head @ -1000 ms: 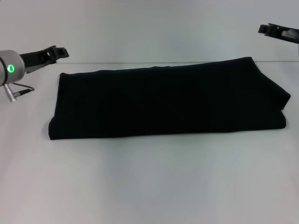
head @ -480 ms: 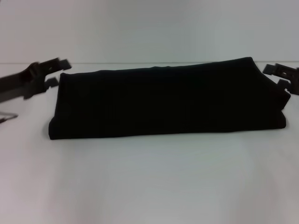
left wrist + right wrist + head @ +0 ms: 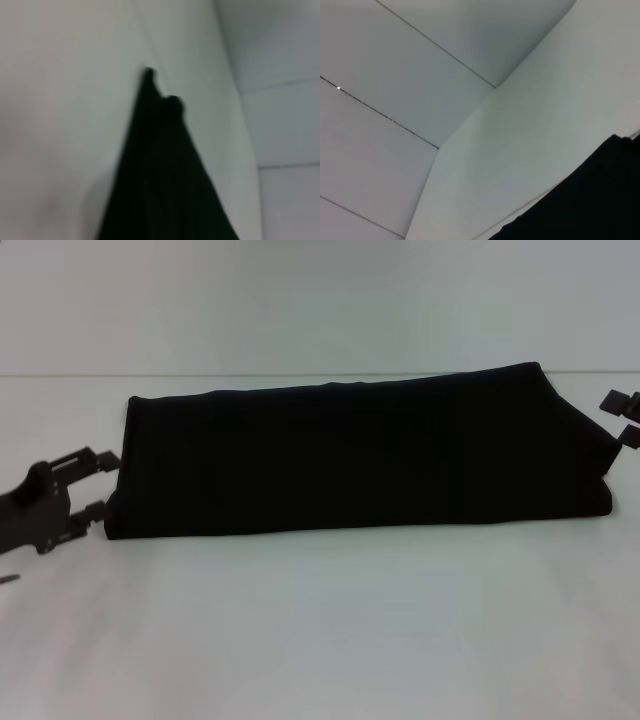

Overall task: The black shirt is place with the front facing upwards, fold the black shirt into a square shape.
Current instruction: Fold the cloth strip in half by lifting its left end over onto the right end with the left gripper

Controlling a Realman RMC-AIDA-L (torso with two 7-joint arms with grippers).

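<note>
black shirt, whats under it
The black shirt lies folded into a long band on the white table. Only table shows around it; anything beneath the cloth is covered and cannot be seen.

No lettering, label, brand, number or sign can be read in any view. The black shirt [image 3: 360, 455] lies folded into a long band showing only plain dark cloth, and the white bench [image 3: 320, 630] carries no marking.
</note>
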